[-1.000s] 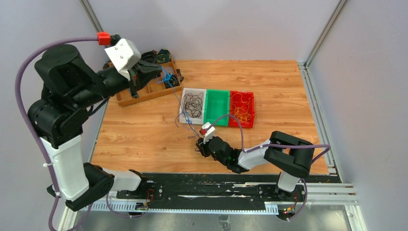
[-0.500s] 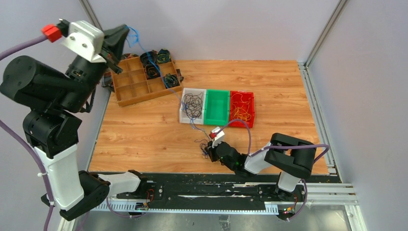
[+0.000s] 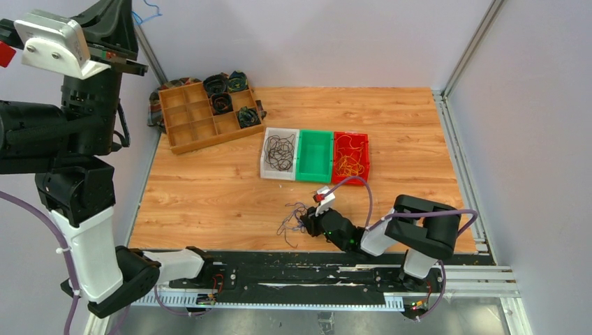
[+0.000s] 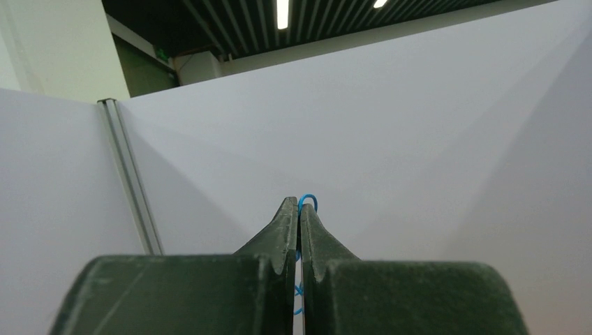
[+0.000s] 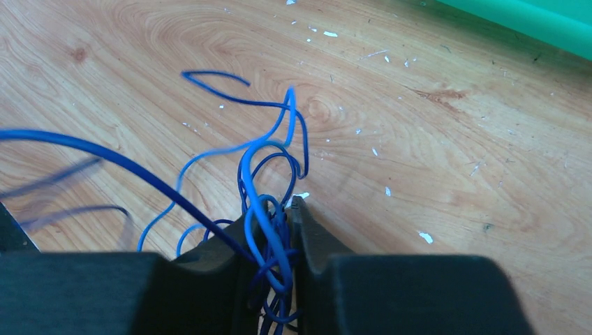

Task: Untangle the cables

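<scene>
My left gripper [image 3: 131,12] is raised high at the back left, near the wall, and is shut on a thin blue cable [image 3: 148,11]. In the left wrist view a small blue loop [image 4: 308,202] pokes out past the closed left gripper [image 4: 299,209]. My right gripper [image 3: 306,225] lies low over the table near the front edge. A loose tangle of blue and dark cables [image 3: 292,213] trails to its left. In the right wrist view the right gripper [image 5: 277,213] is shut on a knot of blue cables [image 5: 269,209], with loops spreading over the wood.
A wooden divided tray [image 3: 183,132] with dark coiled bundles stands at the back left. Three bins sit mid-table: a white one [image 3: 265,167] holding black cables, a green one [image 3: 314,174], and a red one [image 3: 366,164] holding yellow-orange cables. Walls enclose the table.
The left arm swung up and to the left, carrying the blue cable off the table. The right gripper drew the tangle toward the front edge, a little rightward.
</scene>
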`<state>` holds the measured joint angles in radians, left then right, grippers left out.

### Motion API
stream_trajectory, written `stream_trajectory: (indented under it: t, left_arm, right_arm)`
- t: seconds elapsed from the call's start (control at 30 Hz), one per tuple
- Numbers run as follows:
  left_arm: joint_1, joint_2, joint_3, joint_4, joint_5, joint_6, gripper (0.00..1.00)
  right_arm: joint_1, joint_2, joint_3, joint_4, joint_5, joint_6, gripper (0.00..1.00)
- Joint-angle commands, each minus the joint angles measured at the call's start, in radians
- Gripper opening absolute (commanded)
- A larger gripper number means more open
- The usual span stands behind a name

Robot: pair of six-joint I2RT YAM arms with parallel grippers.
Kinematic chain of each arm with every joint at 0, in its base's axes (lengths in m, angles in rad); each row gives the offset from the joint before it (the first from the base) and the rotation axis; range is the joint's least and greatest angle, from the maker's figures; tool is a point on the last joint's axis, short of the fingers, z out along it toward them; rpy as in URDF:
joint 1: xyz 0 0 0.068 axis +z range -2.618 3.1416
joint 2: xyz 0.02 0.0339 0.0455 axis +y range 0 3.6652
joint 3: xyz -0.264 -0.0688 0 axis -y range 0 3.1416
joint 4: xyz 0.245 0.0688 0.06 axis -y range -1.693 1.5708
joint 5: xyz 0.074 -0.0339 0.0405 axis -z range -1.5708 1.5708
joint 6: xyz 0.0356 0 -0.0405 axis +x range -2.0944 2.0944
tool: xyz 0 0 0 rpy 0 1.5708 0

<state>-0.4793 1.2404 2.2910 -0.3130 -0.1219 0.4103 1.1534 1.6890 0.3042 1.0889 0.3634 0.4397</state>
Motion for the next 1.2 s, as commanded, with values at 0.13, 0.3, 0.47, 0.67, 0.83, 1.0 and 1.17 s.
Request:
stream_trajectory:
  t: [0.13,0.3,0.47,0.67,0.83,1.0,1.17]
  left_arm:
    - [-0.001,-0.047,-0.171,-0.157,0.217,-0.075,0.00]
    - [-0.002,-0.095,-0.351,-0.202,0.332,-0.124,0.00]
    - [-0.002,-0.095,-0.470,-0.259,0.421,-0.187,0.00]
    - [-0.010,-0.057,-0.592,-0.287,0.476,-0.228,0.00]
    - [-0.040,0.020,-0.646,-0.287,0.490,-0.218,0.00]
    - [-0.079,0.128,-0.657,-0.283,0.516,-0.203,0.00]
    - [-0.115,0.238,-0.649,-0.261,0.532,-0.192,0.00]
  right_arm:
    - [-0.011,-0.156,0.048,-0.179,-0.053,-0.024,0.45]
    - [-0.011,-0.334,0.144,-0.364,-0.119,-0.081,0.62]
    - [-0.021,-0.462,0.250,-0.556,-0.154,-0.143,0.66]
    - [-0.091,-0.551,0.303,-0.662,-0.123,-0.139,0.63]
    - [-0.168,-0.627,0.294,-0.727,-0.012,-0.101,0.59]
    - [-0.252,-0.689,0.290,-0.840,0.125,-0.032,0.56]
    - [-0.308,-0.728,0.281,-0.931,0.211,0.019,0.53]
